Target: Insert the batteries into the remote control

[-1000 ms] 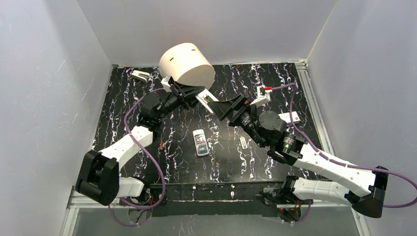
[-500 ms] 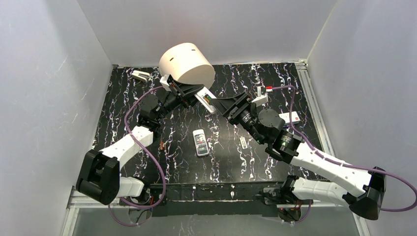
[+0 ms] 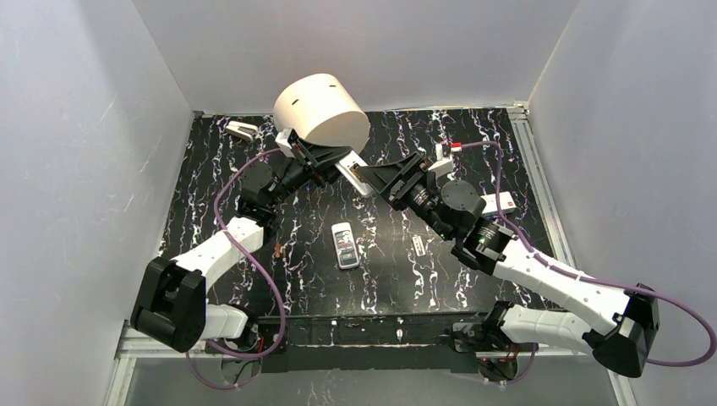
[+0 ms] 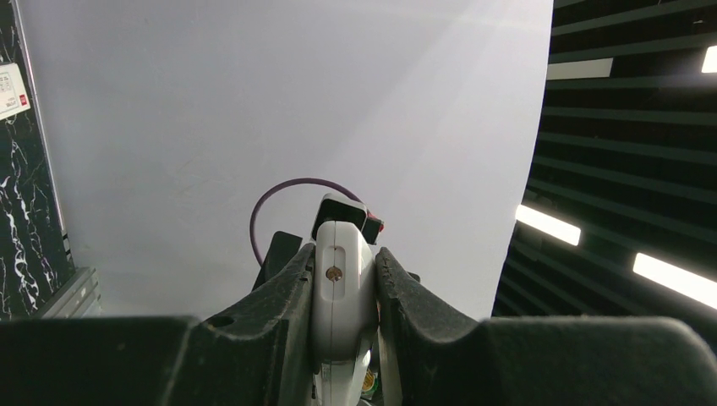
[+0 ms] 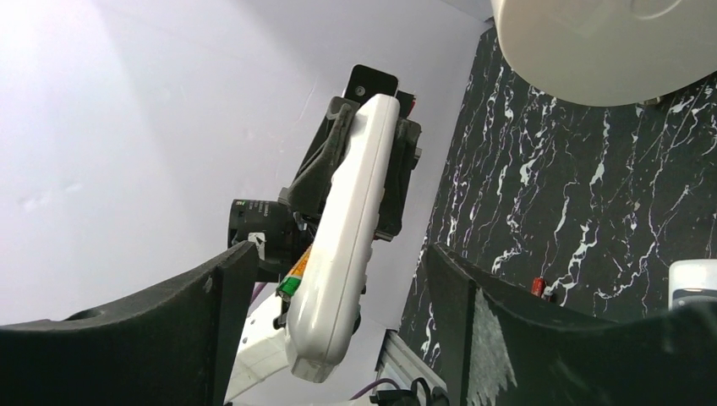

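R arm has swung in toward the middle. Its hand (image 5: 338,254) now has fingers spread either side of the free end of the remote control (image 5: 348,207), a bit narrower than a sec ago and not touching it as far as I can see. L hand (image 4: 345,258) is pinching the remote's other end, keeping it raised above the bench (image 3: 397,283), unmoved.

Looks like a handover or a brace for fitting, not a load yet.

An orange-green battery (image 5: 296,271) shows at the held remote's back, sticking out at a slant, not seated yet. A loose battery (image 3: 279,249) lies on the bench near the L arm. A second remote (image 3: 344,245) lies flat mid-bench, w/ a small white cover (image 3: 418,245) near it on the R.

Writing: the white box (image 3: 499,201) w/ a red mark on the bench's R side, and dark print on the cover, are both too small to read. No brand legible on either remote.
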Robot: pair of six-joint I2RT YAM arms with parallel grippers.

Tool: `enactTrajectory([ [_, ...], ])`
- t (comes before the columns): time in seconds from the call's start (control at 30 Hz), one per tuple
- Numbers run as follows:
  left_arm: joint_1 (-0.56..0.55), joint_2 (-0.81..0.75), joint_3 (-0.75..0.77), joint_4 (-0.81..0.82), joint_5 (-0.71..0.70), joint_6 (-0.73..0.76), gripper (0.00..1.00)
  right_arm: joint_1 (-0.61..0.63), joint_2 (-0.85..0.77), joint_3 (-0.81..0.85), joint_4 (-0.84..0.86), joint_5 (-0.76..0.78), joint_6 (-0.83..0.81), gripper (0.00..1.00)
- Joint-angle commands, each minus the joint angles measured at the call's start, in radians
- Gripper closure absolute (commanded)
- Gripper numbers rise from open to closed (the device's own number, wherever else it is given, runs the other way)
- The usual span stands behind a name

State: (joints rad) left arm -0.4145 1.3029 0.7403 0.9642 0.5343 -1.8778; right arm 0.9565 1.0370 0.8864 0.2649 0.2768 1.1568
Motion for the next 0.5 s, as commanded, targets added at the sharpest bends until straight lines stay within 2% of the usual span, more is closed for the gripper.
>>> enactTrajectory([
  [0.0,-0.002,-0.013,0.014,0.018,0.014,0.016,1.0,-0.007,-0.003,0.003,0.08,-0.034,0.006,0.16],
  [0.13,-0.002,-0.01,0.013,0.017,0.016,0.015,1.0,-0.009,-0.003,0.002,0.081,-0.037,0.002,0.13],
  [0.3,-0.002,-0.007,0.011,0.017,0.015,0.011,1.0,-0.009,0.007,-0.003,0.089,-0.058,-0.008,0.32],
  [0.47,-0.002,-0.014,0.007,0.018,0.016,0.014,1.0,-0.011,0.029,0.012,0.072,-0.069,-0.011,0.41],
])
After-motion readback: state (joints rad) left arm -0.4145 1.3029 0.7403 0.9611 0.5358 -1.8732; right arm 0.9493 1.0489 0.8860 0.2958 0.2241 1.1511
